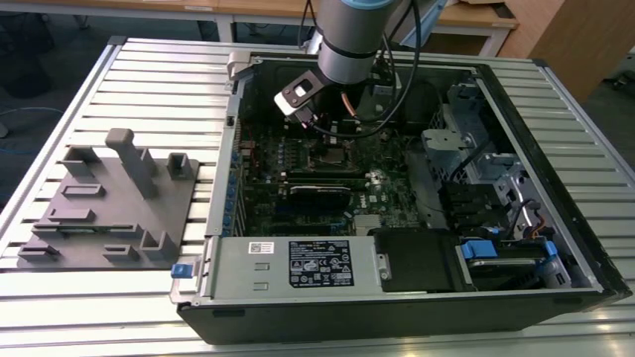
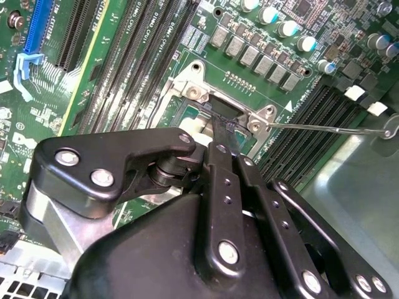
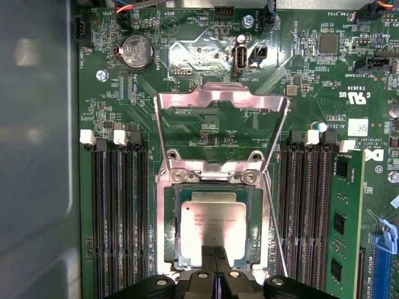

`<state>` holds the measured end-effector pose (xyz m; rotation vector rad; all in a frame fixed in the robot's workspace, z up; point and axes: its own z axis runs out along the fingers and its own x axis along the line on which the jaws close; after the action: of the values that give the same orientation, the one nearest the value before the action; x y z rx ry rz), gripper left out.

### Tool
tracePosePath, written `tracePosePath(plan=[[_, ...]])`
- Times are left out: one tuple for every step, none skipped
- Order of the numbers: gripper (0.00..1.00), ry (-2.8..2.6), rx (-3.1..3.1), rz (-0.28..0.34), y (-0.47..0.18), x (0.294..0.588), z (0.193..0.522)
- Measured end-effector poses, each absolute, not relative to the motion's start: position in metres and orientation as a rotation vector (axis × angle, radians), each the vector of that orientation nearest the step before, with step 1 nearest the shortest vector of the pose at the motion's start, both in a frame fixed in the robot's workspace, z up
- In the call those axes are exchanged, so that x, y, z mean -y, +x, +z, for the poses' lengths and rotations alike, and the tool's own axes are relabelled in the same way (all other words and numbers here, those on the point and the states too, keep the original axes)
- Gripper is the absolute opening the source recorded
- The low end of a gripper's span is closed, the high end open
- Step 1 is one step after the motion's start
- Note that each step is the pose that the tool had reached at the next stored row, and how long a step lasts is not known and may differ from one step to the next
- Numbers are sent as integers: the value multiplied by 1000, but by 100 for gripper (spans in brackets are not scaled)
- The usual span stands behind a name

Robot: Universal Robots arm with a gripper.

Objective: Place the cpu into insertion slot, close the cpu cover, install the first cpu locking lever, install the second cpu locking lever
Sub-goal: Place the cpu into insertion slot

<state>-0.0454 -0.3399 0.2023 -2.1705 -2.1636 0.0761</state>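
The cpu (image 3: 212, 225), a flat silvery square, lies inside the insertion slot (image 3: 169, 232) on the green board. Behind it the cpu cover (image 3: 221, 94), a thin silvery frame, stands swung up and open. My gripper (image 3: 216, 256) is shut, its two black fingers pressed together with their tips at the cpu's near edge. In the second wrist view the fingers (image 2: 222, 134) reach down into the slot's metal edging (image 2: 182, 84). A thin wire locking lever (image 3: 275, 224) lies loose beside the slot. In the exterior view the gripper (image 1: 332, 137) hangs over the slot inside the case.
Long black memory slots (image 3: 121, 212) flank the socket on both sides. A coin battery (image 3: 138, 52) sits beyond the cover. The open computer case (image 1: 397, 312) lies on a slatted table, with a grey fixture (image 1: 109, 201) at the exterior view's left.
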Motion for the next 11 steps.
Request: tracePosePath(plan=[[10, -2170, 2163, 77, -45, 340, 202], [10, -2170, 2163, 77, -45, 340, 202], [10, -2170, 2163, 78, -45, 340, 202], [10, -2169, 2163, 78, -45, 340, 202], [10, -2169, 2162, 79, -45, 340, 202], [10, -2169, 2162, 79, -45, 340, 202], [10, -2169, 2162, 80, -45, 340, 202], [10, -2168, 2161, 81, -45, 340, 202], [10, -2168, 2161, 81, -45, 340, 202], [10, -2168, 2161, 82, -45, 340, 202], [10, -2168, 2161, 82, -45, 340, 202]])
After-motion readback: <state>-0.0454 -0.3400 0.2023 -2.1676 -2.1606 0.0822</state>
